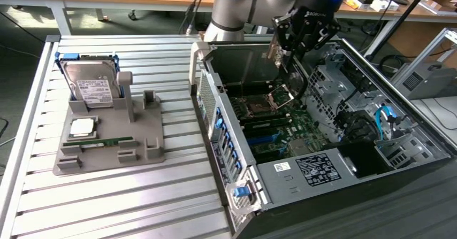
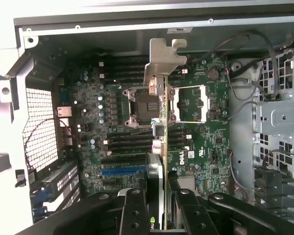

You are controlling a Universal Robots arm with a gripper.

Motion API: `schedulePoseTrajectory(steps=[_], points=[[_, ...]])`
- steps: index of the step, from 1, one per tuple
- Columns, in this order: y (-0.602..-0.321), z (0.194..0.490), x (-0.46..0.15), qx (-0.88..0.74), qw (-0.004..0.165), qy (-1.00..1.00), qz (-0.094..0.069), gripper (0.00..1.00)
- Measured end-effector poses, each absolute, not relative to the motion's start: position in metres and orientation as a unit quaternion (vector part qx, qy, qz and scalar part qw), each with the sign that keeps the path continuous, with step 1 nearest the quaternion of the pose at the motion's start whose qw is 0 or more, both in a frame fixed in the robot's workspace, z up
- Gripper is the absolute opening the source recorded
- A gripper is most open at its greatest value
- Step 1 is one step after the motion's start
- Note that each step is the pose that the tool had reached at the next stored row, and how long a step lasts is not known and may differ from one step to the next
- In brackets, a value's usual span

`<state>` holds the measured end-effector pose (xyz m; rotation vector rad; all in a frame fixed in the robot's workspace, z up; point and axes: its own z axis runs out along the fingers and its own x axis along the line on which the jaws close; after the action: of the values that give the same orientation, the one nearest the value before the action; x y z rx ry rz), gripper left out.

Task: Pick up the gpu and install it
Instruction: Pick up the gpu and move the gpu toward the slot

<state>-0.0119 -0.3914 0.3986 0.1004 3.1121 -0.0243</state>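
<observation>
1. Above the motherboard (image 2: 206,142), the gpu (image 2: 164,132) hangs edge-on, its silvery bracket (image 2: 164,61) at the end away from my gripper (image 2: 162,196).
2. My jaws stand half-closed, clamped on the card's two faces.
3. Pick-up looks done. Install is in hand, the card not yet seated.
4. Seating, I judge, calls for squaring the card's edge over a motherboard slot such as the blue slot (image 2: 122,171).
</observation>
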Motion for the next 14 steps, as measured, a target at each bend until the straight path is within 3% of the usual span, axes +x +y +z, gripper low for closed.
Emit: schedulePoseTrajectory(steps=[14], points=[[-0.3914, 0.3917, -0.0028, 0.032, 0.014, 0.999, -0.011, 0.27]])
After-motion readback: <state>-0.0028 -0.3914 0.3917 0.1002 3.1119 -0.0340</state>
